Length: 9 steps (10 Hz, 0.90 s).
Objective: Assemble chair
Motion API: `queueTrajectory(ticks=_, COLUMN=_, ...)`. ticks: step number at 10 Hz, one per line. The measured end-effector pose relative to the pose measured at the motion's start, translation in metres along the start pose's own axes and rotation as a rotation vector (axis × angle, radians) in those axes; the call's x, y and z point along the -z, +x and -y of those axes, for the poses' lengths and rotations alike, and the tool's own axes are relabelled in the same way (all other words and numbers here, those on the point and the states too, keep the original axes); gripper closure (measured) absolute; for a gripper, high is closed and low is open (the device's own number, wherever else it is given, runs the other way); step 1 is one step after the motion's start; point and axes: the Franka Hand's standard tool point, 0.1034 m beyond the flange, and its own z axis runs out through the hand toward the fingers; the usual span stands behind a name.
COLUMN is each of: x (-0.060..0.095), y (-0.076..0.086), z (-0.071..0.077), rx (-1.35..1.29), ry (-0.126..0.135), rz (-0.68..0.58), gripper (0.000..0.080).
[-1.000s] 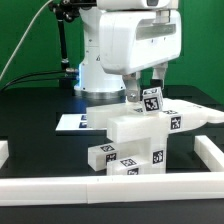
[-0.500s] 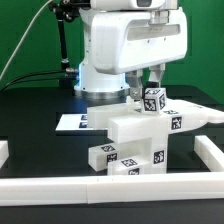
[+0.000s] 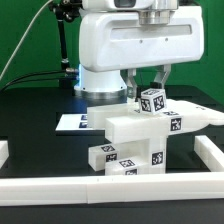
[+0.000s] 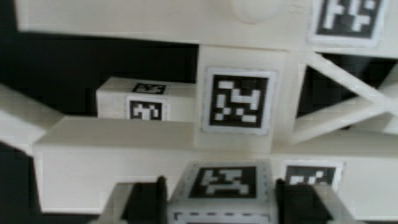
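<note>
Nearest, just inside the low rim wall (image 3: 110,186), tagged chair blocks (image 3: 108,155) sit beneath the chair's flat slab (image 3: 130,128). On top of the slab, my gripper (image 3: 149,92) has its jaws narrowed onto the sides of the small tagged cube (image 3: 151,102), probably to screw it into place. Behind lies the marker board (image 3: 72,122).

Black table (image 3: 30,135) with a low white rim wall (image 3: 110,186) along the near edge and both sides. The marker board (image 3: 68,122) lies flat, far left. Green backdrop (image 3: 20,30) behind.
</note>
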Motion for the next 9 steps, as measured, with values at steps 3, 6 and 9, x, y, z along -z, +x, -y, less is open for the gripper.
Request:
queueTrajectory(ticks=3, x=-0.0003, y=0.0008, z=0.0028, rx=-0.3, ry=0.0, rz=0.002, gripper=0.0517)
queueTrajectory(ticks=6, x=-0.0001, y=0.0021, z=0.0042, rx=-0.61, ry=0.007, rz=0.0, gripper=0.0517)
queueTrajectory(ticks=9, x=-0.0004, y=0.0011, z=-0.0055, rx=-0.799, ry=0.034, rz=-0.006, gripper=0.0517)
